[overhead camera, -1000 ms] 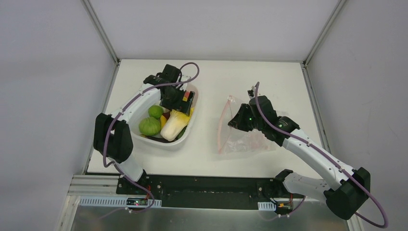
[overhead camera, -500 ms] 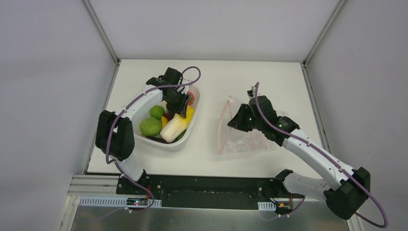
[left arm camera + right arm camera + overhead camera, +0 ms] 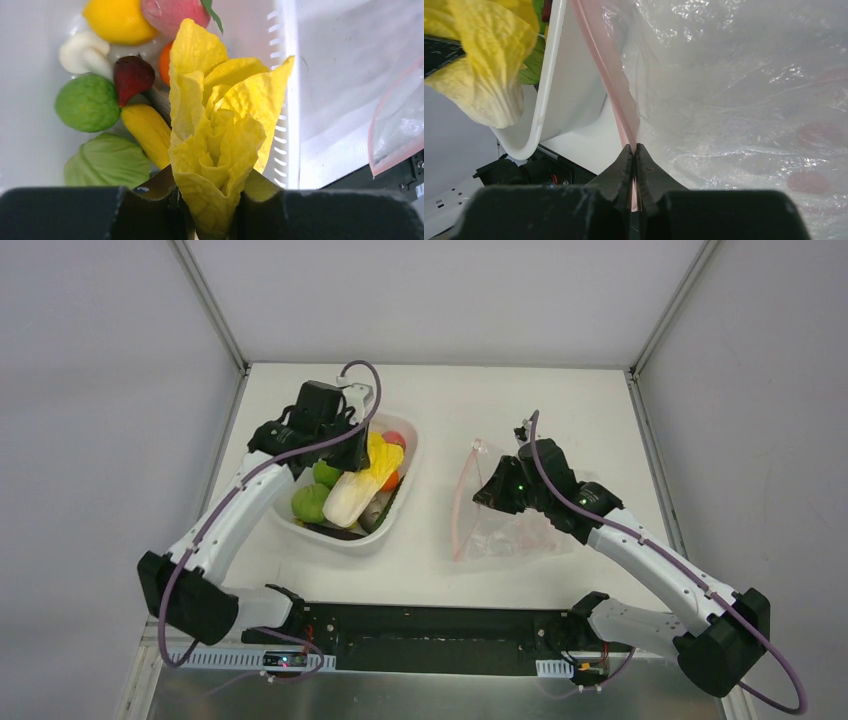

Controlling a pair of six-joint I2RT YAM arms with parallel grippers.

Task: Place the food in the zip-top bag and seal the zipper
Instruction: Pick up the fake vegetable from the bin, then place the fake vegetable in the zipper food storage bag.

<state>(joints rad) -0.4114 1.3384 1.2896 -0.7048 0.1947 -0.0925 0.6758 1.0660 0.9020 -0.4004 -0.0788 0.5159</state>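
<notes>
We see the left gripper clenched on the yellow toy cabbage over the white tub, where the other food lies; the right gripper pinches the zipper of the zip-top bag, beside the tub on the table.

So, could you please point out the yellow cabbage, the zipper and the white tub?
yellow cabbage [image 3: 220, 125]: left wrist view, middle leaves.
zipper [image 3: 616, 97]: right wrist view, middle of the pink strip.
white tub [image 3: 286, 75]: left wrist view, slotted side wall.
</notes>
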